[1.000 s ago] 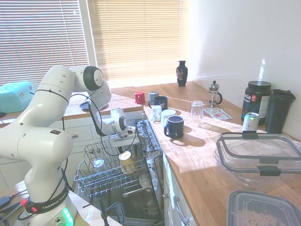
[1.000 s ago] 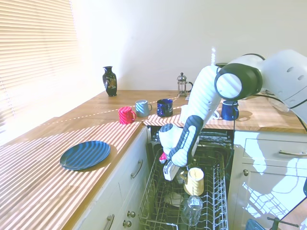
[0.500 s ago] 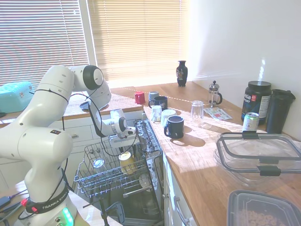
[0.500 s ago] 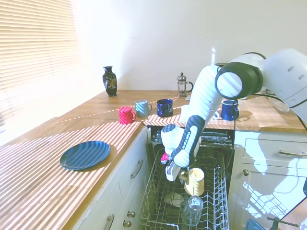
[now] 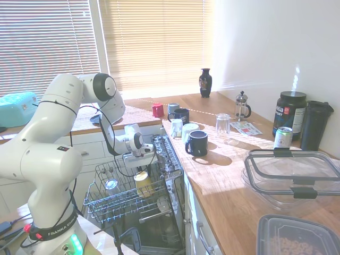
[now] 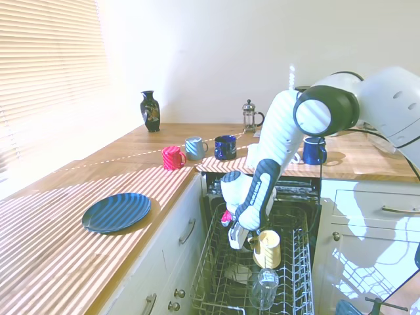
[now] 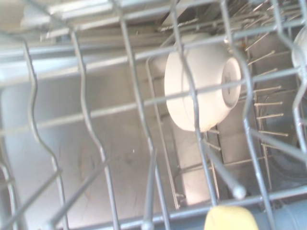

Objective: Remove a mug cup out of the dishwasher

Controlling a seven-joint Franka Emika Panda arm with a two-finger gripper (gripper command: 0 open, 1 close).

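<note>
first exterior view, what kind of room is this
A home kitchen, most likely: a wooden worktop carries mugs and a French press, and an open dishwasher with a wire rack sits among white cabinets.

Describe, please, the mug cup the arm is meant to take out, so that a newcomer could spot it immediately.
Find the open dishwasher under the wooden counter, its grey wire rack pulled out. In that rack, right beside the gripper, is the mug cup. It is mustard yellow with a pale inside, unlike the clear glass nearer the rack's front and the navy mug up on the counter.
</note>
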